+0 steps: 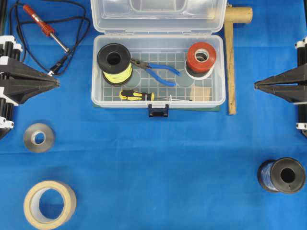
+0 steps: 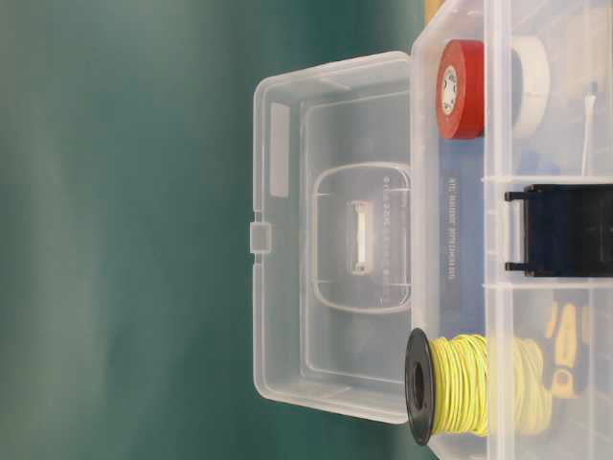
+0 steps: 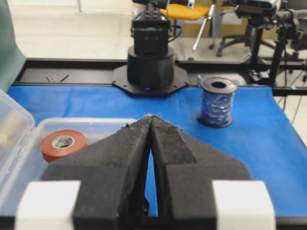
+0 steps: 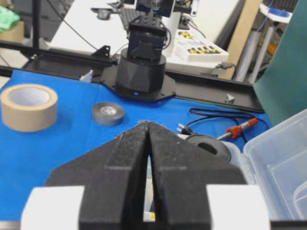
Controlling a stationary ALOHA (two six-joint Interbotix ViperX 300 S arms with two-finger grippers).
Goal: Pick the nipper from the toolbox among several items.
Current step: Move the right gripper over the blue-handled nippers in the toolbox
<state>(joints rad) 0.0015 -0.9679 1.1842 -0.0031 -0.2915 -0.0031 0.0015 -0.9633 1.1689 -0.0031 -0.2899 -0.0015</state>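
The nipper point(image 1: 156, 72), with blue handles and dark jaws, lies in the middle of the open clear toolbox point(image 1: 97, 67), between a yellow wire spool point(image 1: 115, 64) and a red tape roll point(image 1: 201, 56). A black-and-yellow screwdriver point(image 1: 138, 95) lies along the toolbox's front wall. My left gripper point(image 1: 56, 82) is shut and empty at the left edge, well left of the toolbox. My right gripper point(image 1: 256, 86) is shut and empty at the right edge. Both show shut in the wrist views, the left point(image 3: 151, 116) and the right point(image 4: 148, 123). The nipper is hidden in the wrist views.
A red-handled soldering iron point(image 1: 44, 27) with a black cord lies at the back left. A grey tape roll point(image 1: 39, 137) and a tan tape roll point(image 1: 49, 203) lie front left. A blue wire spool point(image 1: 282, 175) stands front right. A wooden mallet point(image 1: 231, 52) lies right of the toolbox.
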